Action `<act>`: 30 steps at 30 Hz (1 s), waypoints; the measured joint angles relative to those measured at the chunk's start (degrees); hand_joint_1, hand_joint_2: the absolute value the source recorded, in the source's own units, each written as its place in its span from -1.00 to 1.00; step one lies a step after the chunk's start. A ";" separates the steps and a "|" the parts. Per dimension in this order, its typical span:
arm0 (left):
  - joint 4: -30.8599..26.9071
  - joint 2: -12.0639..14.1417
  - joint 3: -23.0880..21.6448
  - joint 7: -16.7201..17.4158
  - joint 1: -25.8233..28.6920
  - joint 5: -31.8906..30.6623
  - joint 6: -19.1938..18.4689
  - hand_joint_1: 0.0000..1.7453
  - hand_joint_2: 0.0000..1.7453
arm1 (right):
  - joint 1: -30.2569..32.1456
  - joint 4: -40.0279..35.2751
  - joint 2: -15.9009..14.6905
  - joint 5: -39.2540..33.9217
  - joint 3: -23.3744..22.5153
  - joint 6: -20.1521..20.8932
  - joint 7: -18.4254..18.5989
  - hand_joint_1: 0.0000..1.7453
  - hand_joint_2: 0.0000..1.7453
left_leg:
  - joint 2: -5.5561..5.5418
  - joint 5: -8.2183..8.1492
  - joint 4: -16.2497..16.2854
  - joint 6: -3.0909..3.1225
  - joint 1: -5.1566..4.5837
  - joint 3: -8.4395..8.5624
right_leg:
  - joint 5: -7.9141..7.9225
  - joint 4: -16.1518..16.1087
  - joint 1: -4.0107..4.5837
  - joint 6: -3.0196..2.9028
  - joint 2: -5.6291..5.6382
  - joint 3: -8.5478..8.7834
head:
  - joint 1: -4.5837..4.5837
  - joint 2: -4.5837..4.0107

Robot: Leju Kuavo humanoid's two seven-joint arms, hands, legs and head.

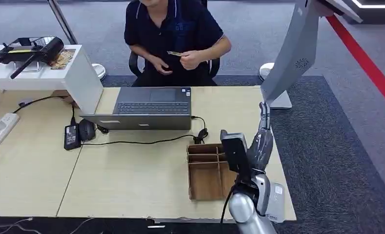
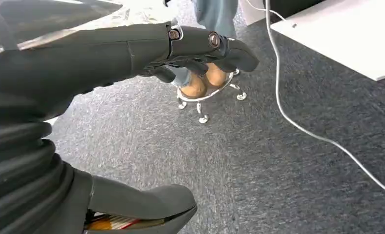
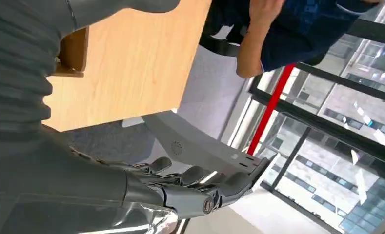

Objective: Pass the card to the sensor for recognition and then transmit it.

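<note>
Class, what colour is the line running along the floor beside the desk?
Red. The line crosses the grey floor to the desk's right, clearest in the head view.

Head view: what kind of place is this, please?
Probably an office or reception-style demo area: a wooden desk with an open laptop, a person seated behind it on grey carpet, and a grey sensor stand.

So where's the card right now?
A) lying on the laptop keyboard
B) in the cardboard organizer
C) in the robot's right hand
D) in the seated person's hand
D: the card is pinched in the person's hand behind the laptop, while the robot's right hand holds nothing.
</note>
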 joint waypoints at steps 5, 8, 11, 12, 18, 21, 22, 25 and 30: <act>0.00 0.09 0.00 0.22 0.01 0.31 0.00 -1.00 1.00 | 0.02 -0.02 -1.48 0.04 1.53 0.00 2.31 -1.00 1.00 | 0.00 0.00 0.00 0.00 0.00 0.00 | 0.00 0.00 0.00 0.00 0.00 0.00 | 0.02 0.00; 0.00 0.13 0.00 0.26 0.02 0.50 0.00 -1.00 1.00 | 0.01 -0.02 -2.40 0.13 2.38 0.00 3.80 -1.00 1.00 | -0.01 0.00 0.00 0.00 0.00 0.00 | 0.00 0.00 0.00 0.00 0.00 0.00 | 0.02 0.00; 0.00 0.17 0.00 0.24 0.01 0.72 0.00 -1.00 1.00 | -0.29 -0.02 -3.98 0.15 4.13 0.00 7.24 -1.00 1.00 | 0.00 0.00 0.00 0.00 0.00 -0.01 | 0.00 0.00 0.00 0.00 0.00 0.01 | -0.02 0.00; 0.00 0.17 0.02 0.22 0.01 0.87 0.00 -1.00 1.00 | -0.72 -0.02 -5.09 0.13 5.39 0.00 9.61 -1.00 1.00 | -0.01 0.00 0.00 0.00 0.00 -0.02 | 0.00 0.00 0.00 0.00 0.00 0.01 | 0.00 0.00; 0.00 0.28 0.02 -0.11 0.01 1.01 0.00 -1.00 1.00 | -3.27 -0.07 -10.38 1.03 11.97 0.39 17.65 -1.00 1.00 | -0.01 0.00 0.01 0.00 -0.01 -0.01 | 0.01 -0.01 -0.01 0.00 0.00 0.01 | 0.00 0.00; 0.00 0.44 0.02 -0.15 0.02 1.01 0.00 -1.00 1.00 | -4.54 -0.09 -13.09 1.79 15.10 0.96 20.39 -1.00 1.00 | -0.01 0.00 0.01 0.00 -0.01 -0.01 | 0.00 0.00 -0.01 0.00 0.00 0.00 | 0.02 -0.02; 0.00 0.48 0.02 -0.18 0.02 1.01 0.00 -1.00 1.00 | -4.90 -0.15 -13.86 2.06 15.94 1.27 21.09 -1.00 1.00 | -0.01 0.00 0.01 0.00 -0.01 -0.01 | 0.00 0.00 -0.01 0.00 0.00 0.00 | 0.00 0.00; 0.00 0.55 0.04 -0.31 0.01 1.01 0.00 -1.00 1.00 | -5.79 -0.66 -16.07 2.56 18.43 1.99 23.26 -1.00 1.00 | -0.02 0.00 0.01 0.00 0.00 -0.02 | 0.00 0.00 -0.01 0.00 -0.01 -0.01 | 0.00 0.00; 0.00 0.57 0.07 -0.50 0.02 0.85 0.00 -1.00 1.00 | -6.86 -1.20 -19.06 3.08 21.64 2.89 24.85 -1.00 1.00 | -0.01 0.00 0.01 0.00 0.00 -0.02 | 0.00 0.00 -0.01 0.00 -0.01 -0.01 | 0.00 0.00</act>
